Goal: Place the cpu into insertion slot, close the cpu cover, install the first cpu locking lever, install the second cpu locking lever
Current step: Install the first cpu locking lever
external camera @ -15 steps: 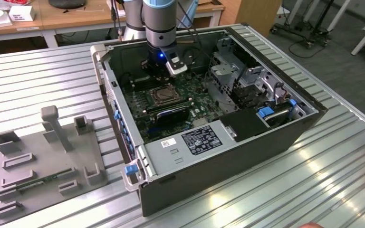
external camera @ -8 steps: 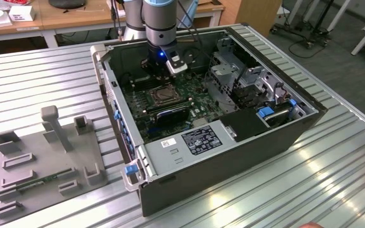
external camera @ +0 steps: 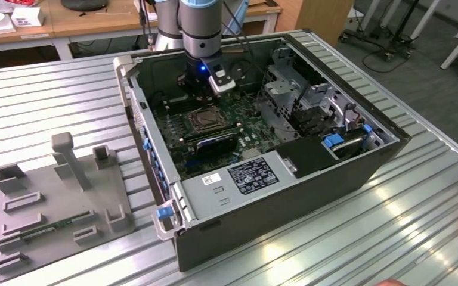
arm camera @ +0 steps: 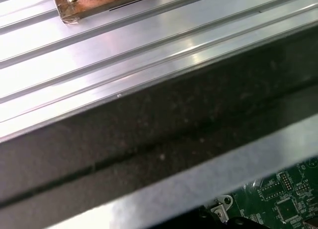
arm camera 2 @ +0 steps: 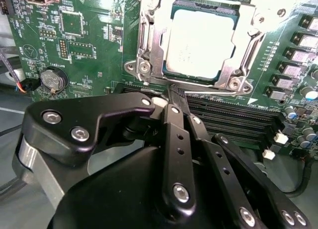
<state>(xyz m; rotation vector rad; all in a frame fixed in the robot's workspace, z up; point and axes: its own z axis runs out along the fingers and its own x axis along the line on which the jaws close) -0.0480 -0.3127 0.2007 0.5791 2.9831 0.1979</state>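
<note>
Gripper (arm camera 2: 173,96), fingers together, sits just beside the cpu cover (arm camera 2: 149,40); I'd judge that plate thin, stiff, best pressed at its edge.

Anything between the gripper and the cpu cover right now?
Nothing visible. In the second wrist view the gripper is right at the edge of the cpu cover, beside the black memory slots, with no part between them. The cover lies flat around the cpu, which is seated inside it.
</note>
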